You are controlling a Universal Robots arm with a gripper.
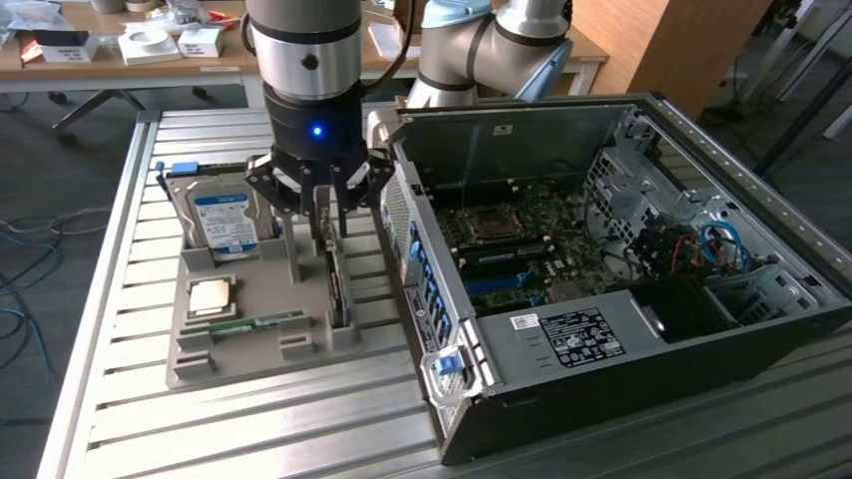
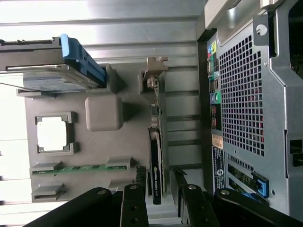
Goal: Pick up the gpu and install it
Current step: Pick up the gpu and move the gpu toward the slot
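Standing edgewise in gray tray (image 1: pixel 253 347): gpu (image 1: pixel 338 294), jaws spread astride.

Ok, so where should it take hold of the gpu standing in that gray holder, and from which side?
Probably its upper long edge, from straight above, fingers on the two flat faces. The gpu stands thin and upright on edge in the gray holder, lower edge down in the slots, so only the top is free.
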